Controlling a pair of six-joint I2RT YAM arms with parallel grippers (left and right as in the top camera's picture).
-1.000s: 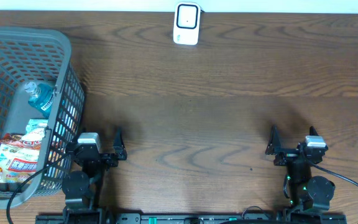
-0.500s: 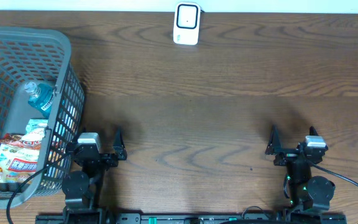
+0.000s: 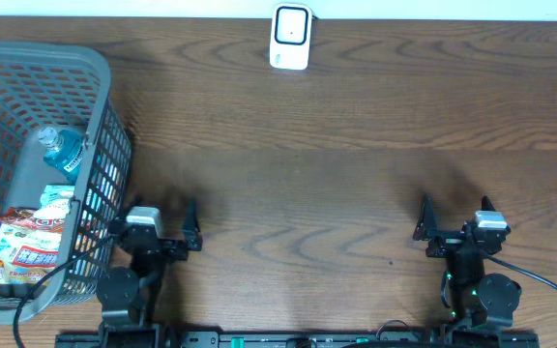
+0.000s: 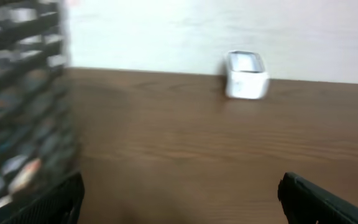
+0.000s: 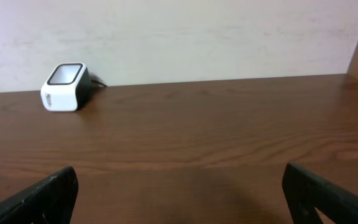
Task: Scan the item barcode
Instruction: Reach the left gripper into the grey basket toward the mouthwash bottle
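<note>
1. Dark wood-grain table (image 3: pixel 337 184) fills your overhead view, and a pale wall (image 5: pixel 197 31) rises behind its far edge.
2. Immediately left of your left gripper (image 3: pixel 156 217) stands a grey slatted basket (image 3: pixel 112 116). Its near corner sits just beside that gripper's outer finger, and you cannot tell whether they touch.
3. Inside the basket, ahead and to the left of that gripper, lies a bottle (image 3: pixel 63 153) of blue liquid. Closer in, straight out to the gripper's left, lie printed snack packets (image 3: pixel 29 246).
4. Your left gripper sits well up over bare wood, jaws spread wide with nothing between them. Its wrist view is blurred.
5. Well ahead of both grippers, at the table's far edge, stands the white barcode scanner (image 3: pixel 290 37). It is ahead and right of the left gripper, and ahead and left of the right one. A dark cable (image 5: pixel 95 79) leaves its back.
6. Your right gripper (image 3: pixel 454 215) is well apart from the left, fingers fully spread and holding nothing.
</note>
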